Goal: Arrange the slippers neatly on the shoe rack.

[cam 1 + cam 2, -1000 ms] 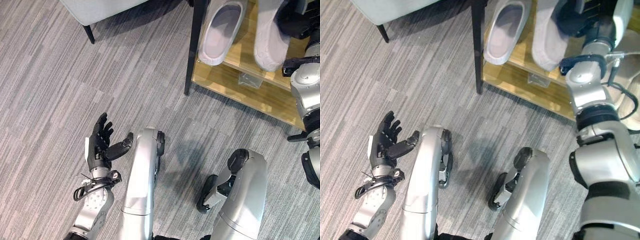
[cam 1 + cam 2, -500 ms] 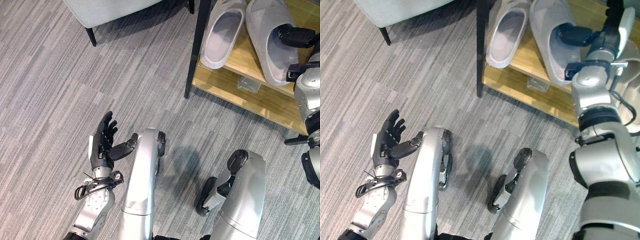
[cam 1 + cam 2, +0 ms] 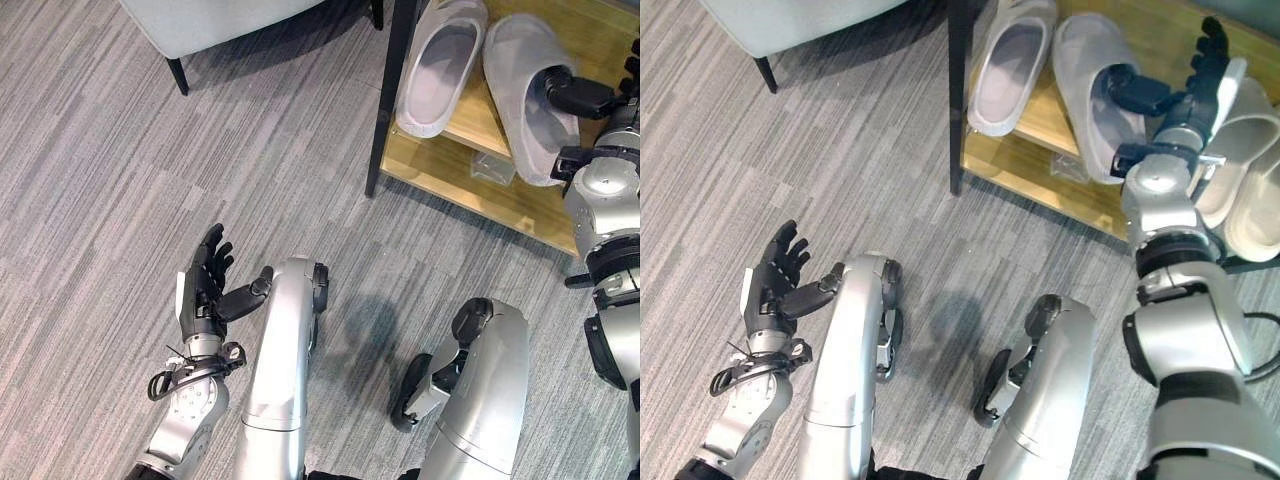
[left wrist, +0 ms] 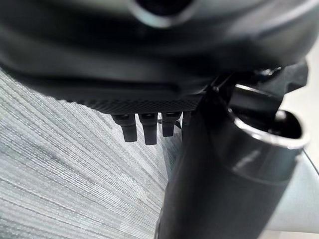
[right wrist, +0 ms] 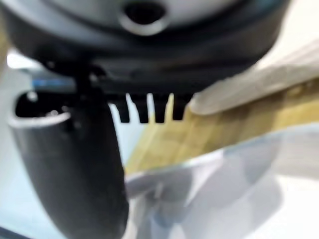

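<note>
A grey striped carpet floor (image 3: 120, 180) spreads across the room, with the corner of a pale grey upholstered seat on dark legs (image 3: 200, 20) at its far side. Beside that stands a light wooden shoe rack with a black metal post (image 3: 1140, 40). On its upper shelf lie two light grey slippers side by side: the left grey slipper (image 3: 1008, 62) sits just inside the black post at the shelf's left edge, its heel hanging over the front edge, and the right grey slipper (image 3: 1087, 85) lies next to it, also overhanging the front edge. Further right on the rack rests a pair of cream slippers (image 3: 1245, 170). The robot's right hand (image 3: 1200, 75) hovers above the shelf with fingers stretched straight up and released, its thumb reaching into the opening of the right grey slipper. Its left hand (image 3: 205, 290) is held low over the carpet, palm facing inward, fingers relaxed and spread, holding nothing.
</note>
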